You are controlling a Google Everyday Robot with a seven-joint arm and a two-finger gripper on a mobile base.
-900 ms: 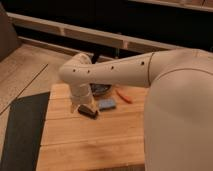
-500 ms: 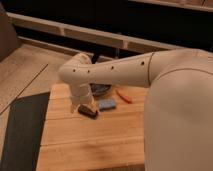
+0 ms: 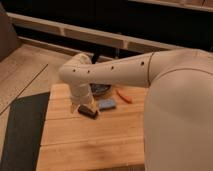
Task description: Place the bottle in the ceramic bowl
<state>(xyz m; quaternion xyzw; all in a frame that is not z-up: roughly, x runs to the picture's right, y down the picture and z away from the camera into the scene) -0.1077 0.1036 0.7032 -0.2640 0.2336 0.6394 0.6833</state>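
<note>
The gripper (image 3: 80, 106) hangs well above the pale wooden worktop (image 3: 75, 145), just beside a black oblong block (image 3: 88, 112), its grip impossible to tell and the slim whitish bottle hidden from view, while the glossy dark ceramic bowl (image 3: 102, 90) sits close behind, partly covered by the white arm (image 3: 115, 70).

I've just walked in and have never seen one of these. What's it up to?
A white robot arm reaches over a wooden table. Its tool hangs well above the table's far end, by a black block, a blue sponge and the dark ceramic bowl. The bottle it should put in that bowl is not visible; the arm may hide it.
</note>
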